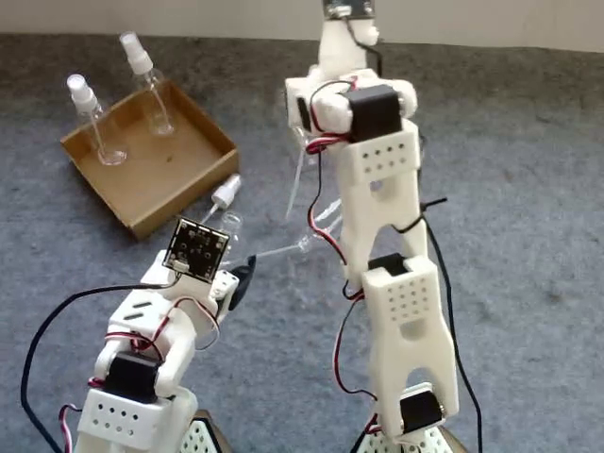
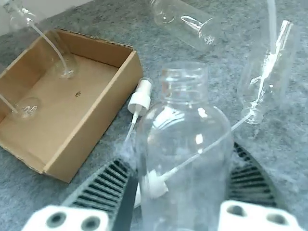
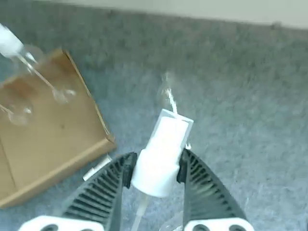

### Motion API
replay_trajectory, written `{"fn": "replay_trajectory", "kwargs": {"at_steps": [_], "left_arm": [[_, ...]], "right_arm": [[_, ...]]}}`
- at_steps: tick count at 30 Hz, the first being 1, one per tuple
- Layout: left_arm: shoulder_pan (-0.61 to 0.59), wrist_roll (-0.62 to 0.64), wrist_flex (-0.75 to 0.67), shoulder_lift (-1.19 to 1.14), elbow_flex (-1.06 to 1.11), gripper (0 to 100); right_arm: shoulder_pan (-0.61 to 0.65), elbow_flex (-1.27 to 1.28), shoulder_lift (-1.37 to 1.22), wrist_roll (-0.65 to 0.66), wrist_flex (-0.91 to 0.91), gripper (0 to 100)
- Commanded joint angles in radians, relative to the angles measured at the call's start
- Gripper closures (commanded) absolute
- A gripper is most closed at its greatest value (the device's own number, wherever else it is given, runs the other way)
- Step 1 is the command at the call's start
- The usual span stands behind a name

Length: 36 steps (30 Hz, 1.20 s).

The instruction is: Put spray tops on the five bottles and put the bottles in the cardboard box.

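Note:
My left gripper [image 2: 180,173] is shut on a clear bottle [image 2: 183,139] held upright, its neck open and uncapped. In the high view this bottle [image 1: 230,225] is just in front of the cardboard box [image 1: 193,203]. My right gripper [image 3: 157,158] is shut on a white spray top [image 3: 161,151], its thin tube [image 1: 296,184] hanging down over the carpet to the right of the box. Two capped bottles [image 1: 94,118] [image 1: 151,90] stand inside the box. A loose spray top [image 2: 139,96] lies beside the box's wall.
Two more uncapped bottles [image 2: 187,21] [image 2: 267,72] lie on the grey carpet beyond the held bottle. Another spray top [image 2: 154,183] with its tube shows through the held bottle. The right arm's white links [image 1: 387,189] stretch across the middle of the carpet.

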<state>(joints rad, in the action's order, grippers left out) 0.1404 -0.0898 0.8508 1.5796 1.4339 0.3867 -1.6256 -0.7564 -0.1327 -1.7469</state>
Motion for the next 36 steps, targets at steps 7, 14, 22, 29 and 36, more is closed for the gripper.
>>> {"fn": "replay_trajectory", "kwargs": {"at_steps": [7, 14, 22, 29, 36], "left_arm": [[0.214, 0.006, -0.023, 0.013, -0.008, 84], [0.384, 0.006, -0.029, 0.013, -0.012, 84], [0.496, 0.006, -0.233, 0.013, -0.008, 85], [0.608, 0.009, -0.265, 0.013, 0.012, 85], [0.618, 0.011, -0.267, 0.013, 0.048, 85]], "right_arm": [[-0.019, -0.134, 0.392, -0.002, -0.022, 94.3], [-0.019, 0.217, 0.740, -0.002, -0.022, 94.3], [-0.019, 0.625, 1.159, 0.000, -0.015, 94.3], [-0.053, 0.820, 1.353, 0.002, -0.013, 94.3], [-0.223, 0.969, 1.423, 0.002, 0.059, 94.3]]}}
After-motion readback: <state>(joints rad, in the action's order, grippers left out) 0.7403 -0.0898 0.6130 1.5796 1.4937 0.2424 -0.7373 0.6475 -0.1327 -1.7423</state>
